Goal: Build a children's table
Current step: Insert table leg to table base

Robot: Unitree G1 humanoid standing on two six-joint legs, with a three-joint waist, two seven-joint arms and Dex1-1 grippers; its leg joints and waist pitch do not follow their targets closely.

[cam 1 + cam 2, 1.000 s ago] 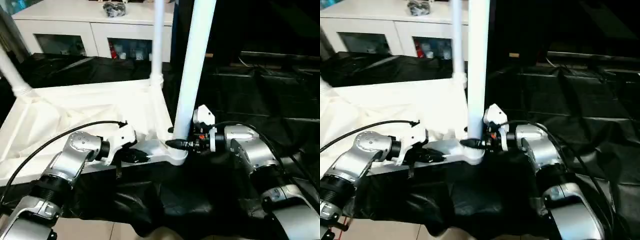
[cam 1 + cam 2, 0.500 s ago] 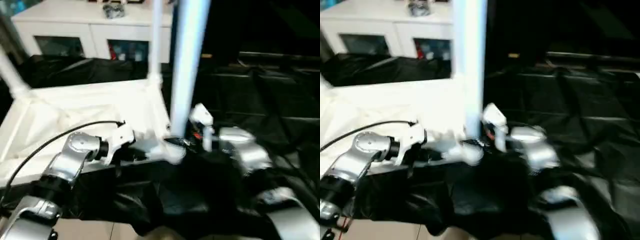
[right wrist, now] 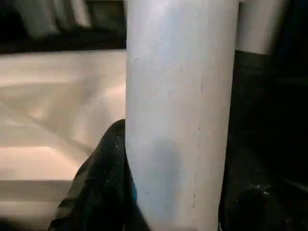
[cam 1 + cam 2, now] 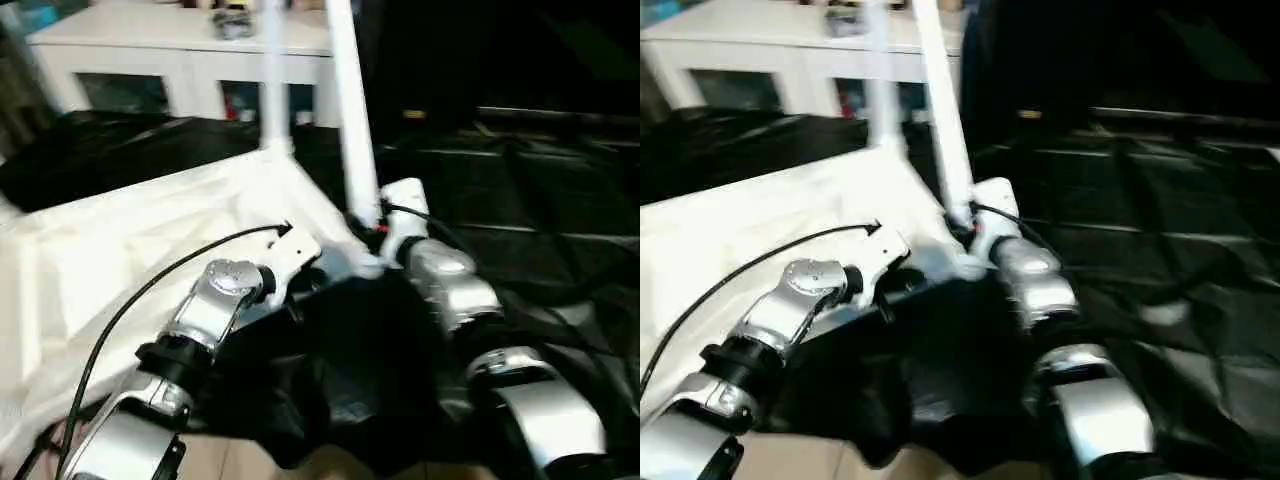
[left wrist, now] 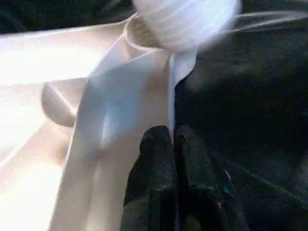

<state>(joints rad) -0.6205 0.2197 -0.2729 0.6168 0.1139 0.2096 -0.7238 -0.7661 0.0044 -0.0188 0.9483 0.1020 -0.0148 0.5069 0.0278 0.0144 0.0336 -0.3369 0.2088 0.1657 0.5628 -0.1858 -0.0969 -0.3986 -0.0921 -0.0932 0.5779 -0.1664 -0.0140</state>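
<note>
Gripping is seen on both sides. Nearest, the left gripper (image 5: pixel 174 144) is pinched flat on the thin near rim of the upturned tabletop (image 4: pixel 120 250), just short of the corner socket (image 5: pixel 144 36). Just beyond, the right gripper (image 4: pixel 375 228) is clamped around the base of the near leg (image 4: pixel 350 120), right above that socket; a black finger (image 3: pixel 108 163) is seen against the tube. The leg's long axis runs up out of the corner, tilted slightly. The right arm is judged nearer the leg. Farther back, a second leg (image 4: pixel 270 80) stands in the far corner, with the white cabinet (image 4: pixel 150 50) behind.
</note>
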